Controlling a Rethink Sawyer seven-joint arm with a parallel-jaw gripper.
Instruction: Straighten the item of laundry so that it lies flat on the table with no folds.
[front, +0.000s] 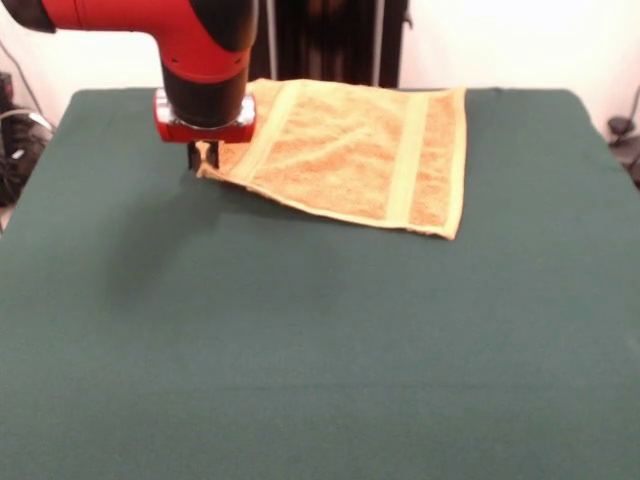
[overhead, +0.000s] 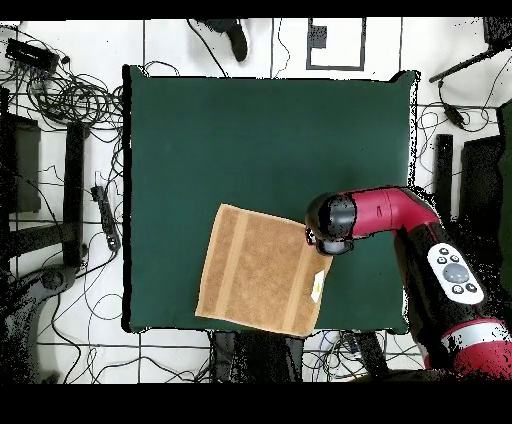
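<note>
Towel (front: 350, 155): orange-tan terry, looped nubbly pile, roughly square, crossed by two flat, paler woven bands running parallel to one pair of edges. Small white tag (overhead: 318, 288) at the edge nearest the arm in the overhead view. It lies spread open and mostly flat, slightly skewed to the tabletop's sides.

Tabletop (front: 300, 350): dark green, matte, felt-like, rectangular, far larger than the towel.

Hand (front: 205, 157): short dark fingers below a red-and-black wrist, at the towel's corner on the left of the front view. That corner sits between the fingers, pinched and lifted a little off the felt; the towel edge next to it rises with a shadow beneath. The fingers stand narrow, closed on the cloth.

Position: towel sits at the robot's side of the tabletop, its one edge close to that rim in the overhead view (overhead: 262, 270). In the front view, wide bare green felt lies ahead of the towel toward the camera and to both sides. Cables clutter the floor (overhead: 60, 100) around the tabletop.
</note>
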